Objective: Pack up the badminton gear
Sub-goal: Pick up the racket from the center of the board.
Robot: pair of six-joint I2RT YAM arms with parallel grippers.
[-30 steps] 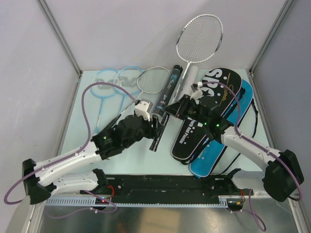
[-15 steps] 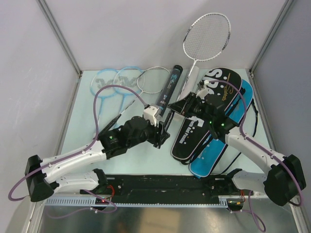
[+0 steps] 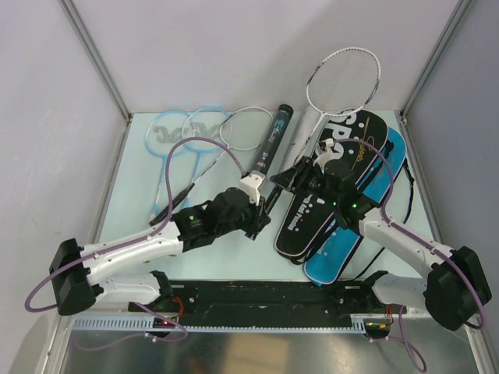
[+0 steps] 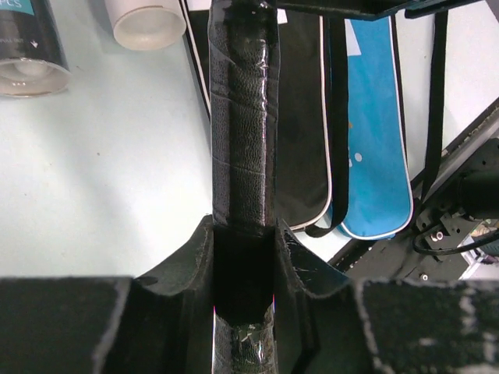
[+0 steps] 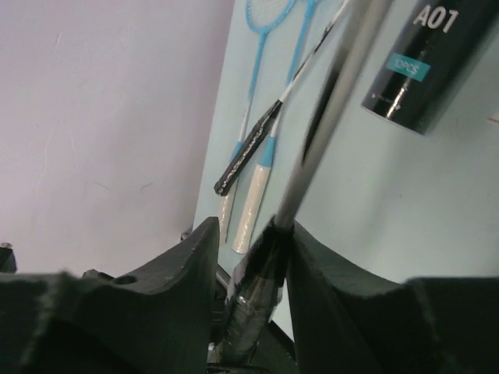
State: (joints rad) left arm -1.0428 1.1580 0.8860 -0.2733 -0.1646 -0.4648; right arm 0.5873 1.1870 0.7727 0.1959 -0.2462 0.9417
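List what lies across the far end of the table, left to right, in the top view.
light-blue racket → second light-blue racket → flat silver racket → black tube → raised silver racket

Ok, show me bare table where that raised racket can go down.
Roomiest for the raised racket: the near table strip between left arm and black bag. A thin strip lies right of the blue bag. The back is crowded with blue rackets, silver racket and tube.
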